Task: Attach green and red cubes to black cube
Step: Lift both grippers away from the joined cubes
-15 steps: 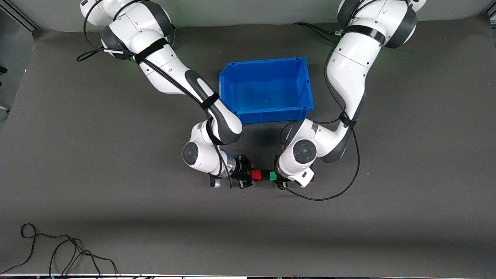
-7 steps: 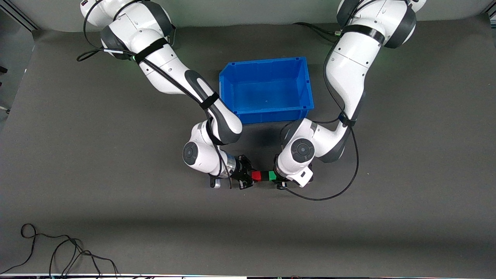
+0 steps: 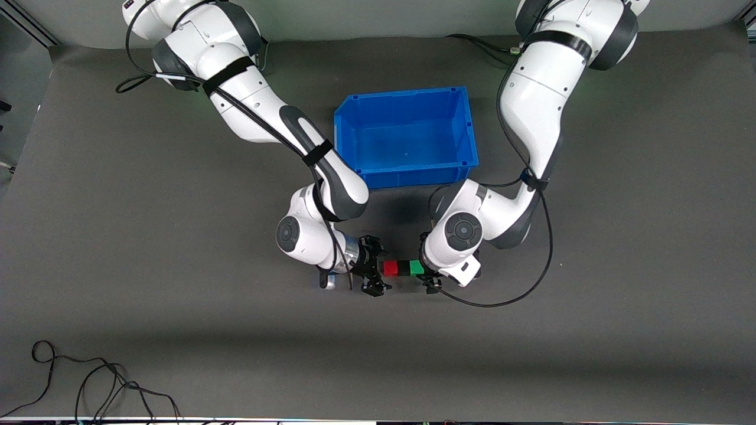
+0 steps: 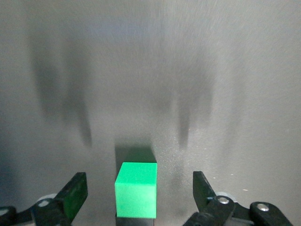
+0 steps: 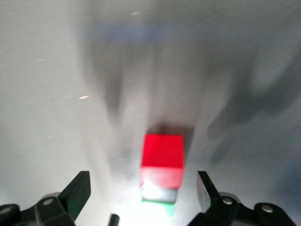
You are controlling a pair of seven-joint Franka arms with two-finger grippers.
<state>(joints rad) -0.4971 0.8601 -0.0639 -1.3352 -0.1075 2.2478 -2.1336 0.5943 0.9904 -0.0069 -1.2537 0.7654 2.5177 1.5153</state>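
The red cube (image 3: 390, 268), the black cube (image 3: 404, 269) and the green cube (image 3: 417, 267) lie joined in one row on the grey mat, black in the middle. My right gripper (image 3: 378, 267) is open at the red end, its fingers standing clear on either side of the red cube (image 5: 162, 160). My left gripper (image 3: 426, 273) is open at the green end, its fingers apart from the green cube (image 4: 136, 189). In the right wrist view the black cube (image 5: 160, 194) shows as a glared band between red and green.
A blue bin (image 3: 406, 137) with nothing in it stands on the mat (image 3: 177, 330), farther from the front camera than the cubes, between the two arms. A loose black cable (image 3: 88, 383) lies near the mat's front edge at the right arm's end.
Both grippers have opened their fingers and let go of the cubes. The row of cubes stays in place.
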